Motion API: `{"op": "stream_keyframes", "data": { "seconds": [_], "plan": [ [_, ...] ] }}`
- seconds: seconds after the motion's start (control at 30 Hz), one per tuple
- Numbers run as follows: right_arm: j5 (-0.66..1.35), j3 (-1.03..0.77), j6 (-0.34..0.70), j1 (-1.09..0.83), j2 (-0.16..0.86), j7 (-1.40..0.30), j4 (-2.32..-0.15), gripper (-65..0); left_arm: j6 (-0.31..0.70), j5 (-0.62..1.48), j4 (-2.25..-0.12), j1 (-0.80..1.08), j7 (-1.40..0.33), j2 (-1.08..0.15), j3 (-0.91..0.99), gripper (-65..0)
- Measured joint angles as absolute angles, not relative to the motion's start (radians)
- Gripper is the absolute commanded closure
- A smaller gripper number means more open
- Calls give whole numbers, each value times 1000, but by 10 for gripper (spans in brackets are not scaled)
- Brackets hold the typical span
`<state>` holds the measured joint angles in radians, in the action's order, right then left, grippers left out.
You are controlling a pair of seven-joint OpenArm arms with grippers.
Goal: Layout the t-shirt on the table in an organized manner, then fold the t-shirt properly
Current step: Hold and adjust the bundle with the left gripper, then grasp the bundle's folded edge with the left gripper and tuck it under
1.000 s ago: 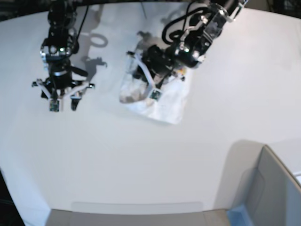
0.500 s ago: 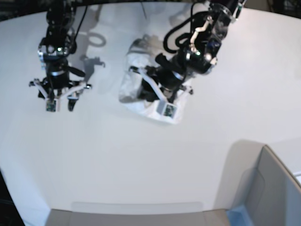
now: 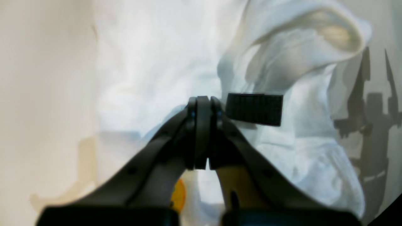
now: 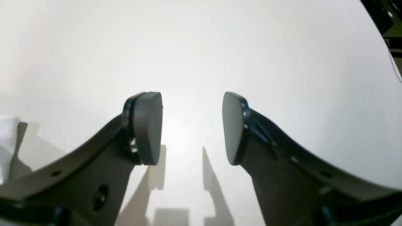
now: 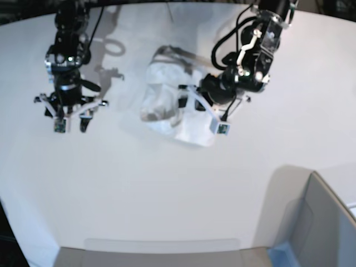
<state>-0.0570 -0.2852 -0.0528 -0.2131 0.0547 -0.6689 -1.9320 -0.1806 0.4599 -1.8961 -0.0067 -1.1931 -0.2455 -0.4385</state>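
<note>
- Left end effector (image 3: 201,131): jaws pressed fully together, where half a second ago they stood apart over the cloth; whether a fold of fabric is pinched between the tips cannot be told from the wrist view.
- Moved in the base view from above the middle of the heap toward its right, near edge (image 5: 214,114).
- Close beside the tips: a black tag (image 3: 254,109) lying on the cloth, and a patch of orange print low under the fingers.
- The t-shirt (image 5: 172,108): crumpled white heap on the bench (image 5: 139,189), far centre, one fold standing up as a hollow hood; not yet laid out.
- Meaning, probably: an edge grip just taken for pulling the heap open; spreading barely begun, folding untouched.
- Right end effector (image 4: 192,127): jaws wide, empty, above bare bench well apart from the shirt, same place as a second ago.
</note>
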Motion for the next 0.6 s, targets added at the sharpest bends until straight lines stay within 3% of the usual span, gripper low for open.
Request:
{"op": "stream_keyframes", "data": {
  "seconds": [0.3, 0.6],
  "plan": [
    [-56, -285, -53, -213, 52, -669, -1932, -308, -183, 368, -1889, 11, -1242, -263, -683, 0],
    [-57, -287, -53, -214, 52, -669, -1932, -308, -188, 363, -1889, 8, -1250, -242, -705, 0]
  ]
}}
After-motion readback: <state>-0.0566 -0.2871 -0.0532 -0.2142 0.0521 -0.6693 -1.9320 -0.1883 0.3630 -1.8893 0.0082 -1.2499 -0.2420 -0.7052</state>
